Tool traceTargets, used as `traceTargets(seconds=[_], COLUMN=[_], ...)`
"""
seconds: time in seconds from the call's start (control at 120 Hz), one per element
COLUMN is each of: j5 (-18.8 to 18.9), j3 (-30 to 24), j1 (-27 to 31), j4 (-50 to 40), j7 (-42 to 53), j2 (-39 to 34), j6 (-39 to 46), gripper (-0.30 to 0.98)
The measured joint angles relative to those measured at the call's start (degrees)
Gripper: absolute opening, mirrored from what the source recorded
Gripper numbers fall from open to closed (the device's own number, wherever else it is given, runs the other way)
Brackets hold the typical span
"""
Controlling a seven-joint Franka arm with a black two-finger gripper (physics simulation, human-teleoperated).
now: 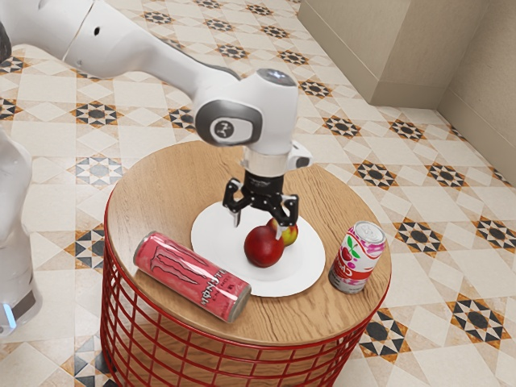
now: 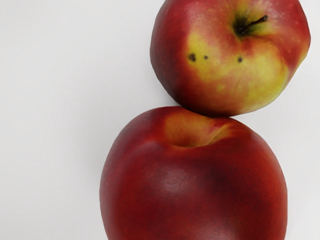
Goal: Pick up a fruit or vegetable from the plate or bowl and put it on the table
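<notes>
While the exterior view takes in the round wooden table (image 1: 153,189) and its red wire base (image 1: 314,363), the wrist view looks closely down on two fruits over the white surface of the plate (image 1: 211,247). From the side, the black claw (image 1: 258,226) hangs above the plate with its two fingers spread well apart, and nothing is gripped between them.

A pink can (image 1: 193,276) lies on its side beside the plate, and a white and red can (image 1: 358,256) stands upright beyond it, toward the exterior view's right. Both fruits rest on the plate: the red fruit (image 1: 264,246) sits in front of the red-and-yellow apple (image 1: 289,233) in the exterior view, partly covering it.

Seen from the wrist, the two meet edge to edge and appear to touch. The red fruit is deep, dark red and smooth, with an orange-yellow hollow near the apple. The apple has a short dark stem in a greenish dip, a broad yellow patch along one side, and a few small dark spots on its skin.
</notes>
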Motion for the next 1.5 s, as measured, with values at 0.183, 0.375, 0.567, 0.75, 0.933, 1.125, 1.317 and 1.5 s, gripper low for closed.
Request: traceTargets(seconds=[0.183, 0.375, 0.567, 0.75, 0.933, 1.125, 1.317, 1.5], j5=[-0.34, -1.42, -2.55, -3.63, -3.91, -3.97, -4.37, -5.5], j3=[-0.19, -0.26, -0.26, -0.26, -0.26, -0.26, -0.2, -0.1], j1=[-0.25, -0.28, -0.29, -0.14, -0.04, 0.11, 0.24, 0.28], j4=[-0.02, -0.04, -0.04, -0.04, -0.04, 0.22, 0.81, 0.84], j7=[0.04, 0.08, 0.11, 0.17, 0.21, 0.24, 0.26, 0.28], j2=[1.24, 1.83, 3.25, 4.56, 5.14, 5.9, 6.94, 7.25], j6=[1.32, 2.22, 2.71, 3.02, 3.15, 3.2, 3.22, 3.22], gripper=[0.69, 0.69, 0.69, 0.69, 0.69, 0.69, 0.69, 0.56])
